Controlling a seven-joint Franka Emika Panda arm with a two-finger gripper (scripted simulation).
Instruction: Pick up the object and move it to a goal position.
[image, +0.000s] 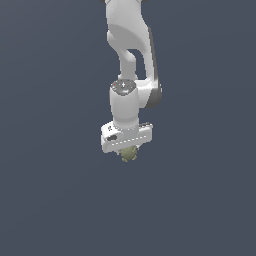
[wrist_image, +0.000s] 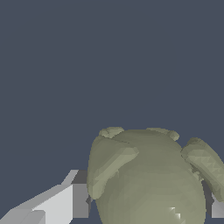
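Pointing straight down in the exterior view, the white arm carries the gripper at roughly the middle of the picture, over a plain dark blue-grey surface with no visible edges or corners. The object, an olive-green knobby blob, sits directly under the white gripper body and is narrower than it. In the wrist view the object fills the space between the fingers; one finger touches its side and a sliver of the other shows at the opposite side. The fingers are clamped on the object. Whether the object rests on the surface or is lifted cannot be told.
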